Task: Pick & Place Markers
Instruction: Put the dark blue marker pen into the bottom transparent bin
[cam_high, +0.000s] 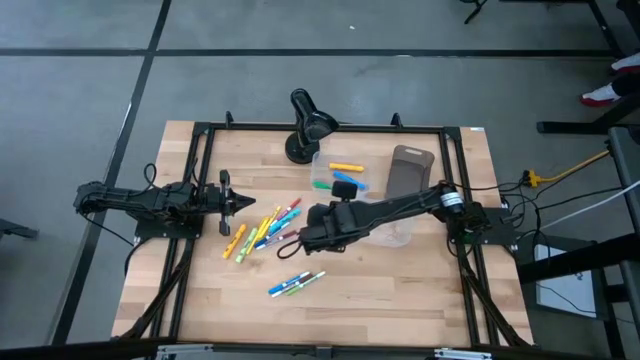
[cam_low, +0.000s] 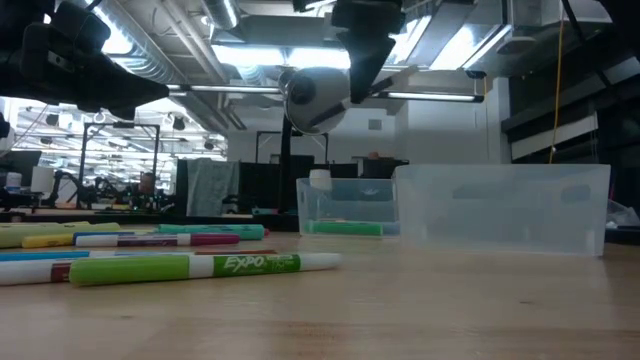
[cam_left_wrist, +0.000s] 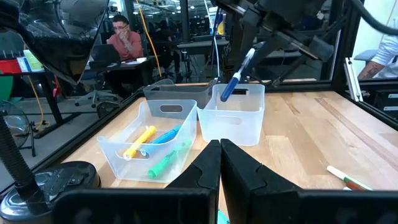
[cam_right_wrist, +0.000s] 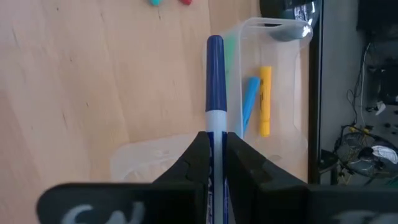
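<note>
Bright overhead ceiling lights glare; shadows soft, near marker sharp.

A wooden table filled the middle of the high view, framed by black rails. Near its top edge, just above centre, stood a black desk lamp on a round base. Right of the lamp lay a grey-brown tray, and just left of the tray sat a clear plastic bin. A second clear bin sat below them, right of centre. In the low view both bins stood at centre right, the nearer one larger in frame. In the upper left of the left wrist view, a person sat at a desk beyond the table.
</note>
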